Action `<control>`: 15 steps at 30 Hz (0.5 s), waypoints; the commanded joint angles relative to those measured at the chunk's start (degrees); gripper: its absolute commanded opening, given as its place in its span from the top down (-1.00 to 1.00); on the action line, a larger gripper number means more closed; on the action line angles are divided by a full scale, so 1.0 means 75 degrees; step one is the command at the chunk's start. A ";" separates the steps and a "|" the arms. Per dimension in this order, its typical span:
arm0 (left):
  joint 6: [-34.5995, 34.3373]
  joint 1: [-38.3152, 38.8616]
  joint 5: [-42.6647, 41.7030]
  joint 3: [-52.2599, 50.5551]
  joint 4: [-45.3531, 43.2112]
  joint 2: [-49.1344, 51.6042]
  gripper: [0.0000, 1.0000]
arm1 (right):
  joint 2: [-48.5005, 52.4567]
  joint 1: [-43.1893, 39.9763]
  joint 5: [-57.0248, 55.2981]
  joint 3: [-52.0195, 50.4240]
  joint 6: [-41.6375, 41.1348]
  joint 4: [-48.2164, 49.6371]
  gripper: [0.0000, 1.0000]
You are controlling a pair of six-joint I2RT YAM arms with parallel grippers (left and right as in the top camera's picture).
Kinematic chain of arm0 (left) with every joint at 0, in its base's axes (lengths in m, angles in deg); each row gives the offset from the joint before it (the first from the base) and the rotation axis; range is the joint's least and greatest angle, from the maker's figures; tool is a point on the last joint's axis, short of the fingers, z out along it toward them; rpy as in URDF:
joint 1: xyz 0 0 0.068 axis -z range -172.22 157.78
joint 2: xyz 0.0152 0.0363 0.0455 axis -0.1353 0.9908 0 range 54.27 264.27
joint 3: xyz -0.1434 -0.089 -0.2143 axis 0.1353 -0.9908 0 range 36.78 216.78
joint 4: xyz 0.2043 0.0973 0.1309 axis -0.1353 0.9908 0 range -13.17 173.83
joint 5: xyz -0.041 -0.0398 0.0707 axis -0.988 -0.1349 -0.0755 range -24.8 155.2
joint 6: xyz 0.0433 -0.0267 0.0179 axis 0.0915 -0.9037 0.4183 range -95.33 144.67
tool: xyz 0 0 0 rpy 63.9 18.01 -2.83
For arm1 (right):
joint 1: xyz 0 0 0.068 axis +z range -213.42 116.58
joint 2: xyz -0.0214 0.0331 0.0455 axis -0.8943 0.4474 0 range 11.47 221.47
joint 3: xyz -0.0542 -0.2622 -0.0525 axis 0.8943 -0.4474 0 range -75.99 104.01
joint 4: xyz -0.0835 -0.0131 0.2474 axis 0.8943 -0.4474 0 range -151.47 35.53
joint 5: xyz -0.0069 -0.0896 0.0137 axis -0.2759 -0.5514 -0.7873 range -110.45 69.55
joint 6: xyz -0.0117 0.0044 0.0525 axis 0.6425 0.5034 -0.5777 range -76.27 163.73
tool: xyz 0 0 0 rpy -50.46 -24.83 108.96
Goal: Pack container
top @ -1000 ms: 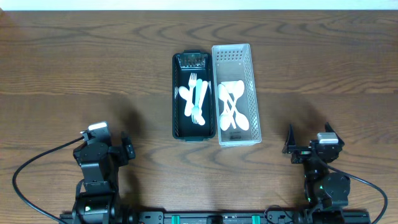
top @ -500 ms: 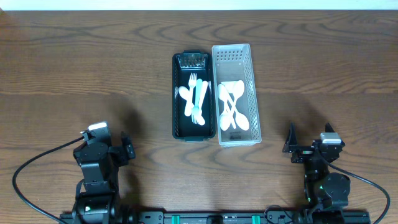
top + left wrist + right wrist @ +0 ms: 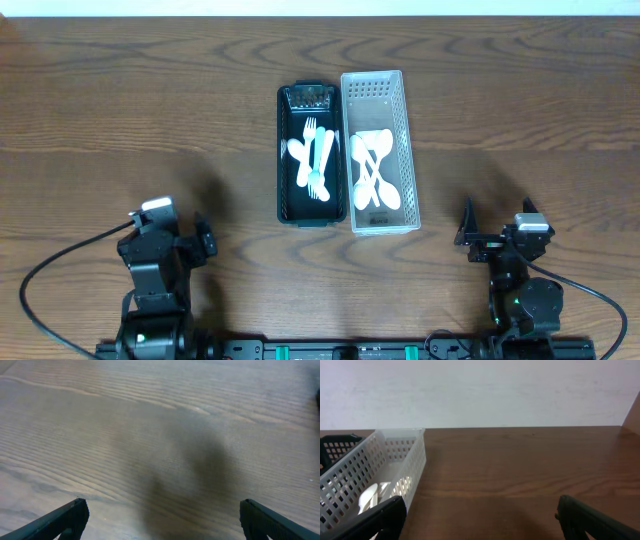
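Observation:
A black container (image 3: 283,150) holding white forks (image 3: 318,160) stands mid-table. Touching its right side is a white perforated container (image 3: 410,160) holding white spoons (image 3: 372,172). My left gripper (image 3: 170,232) rests near the front left, far from both, open over bare wood (image 3: 162,520). At the front right, my right gripper (image 3: 497,235) is also open and empty (image 3: 480,517). In the right wrist view the white container (image 3: 380,460) lies ahead to the left, a spoon (image 3: 370,496) showing inside and the black container (image 3: 335,445) behind it.
The wooden table (image 3: 120,110) stretches to both sides of the containers. A pale wall (image 3: 480,390) rises behind the table's far edge. Black cables (image 3: 40,280) loop from the arm bases along the front edge.
My right gripper has stayed in place. The left arm and both containers have not moved.

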 commanded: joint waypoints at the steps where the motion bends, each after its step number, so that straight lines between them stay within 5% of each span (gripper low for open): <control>1: 0.0012 0.0096 -0.0207 0.0079 0.0277 -0.0775 -0.96 | -0.0047 -0.0041 -0.0128 -0.0012 -0.0134 -0.0032 -0.99; 7: 0.0015 0.0711 -0.1358 -0.0198 0.0819 -0.2629 -0.96 | -0.0047 -0.0041 -0.0128 -0.0012 -0.0134 -0.0032 -0.98; 15: 0.0358 0.0909 -0.1384 -0.2034 -0.2917 -0.3337 -0.96 | -0.0047 -0.0041 -0.0128 -0.0012 -0.0134 -0.0032 -0.99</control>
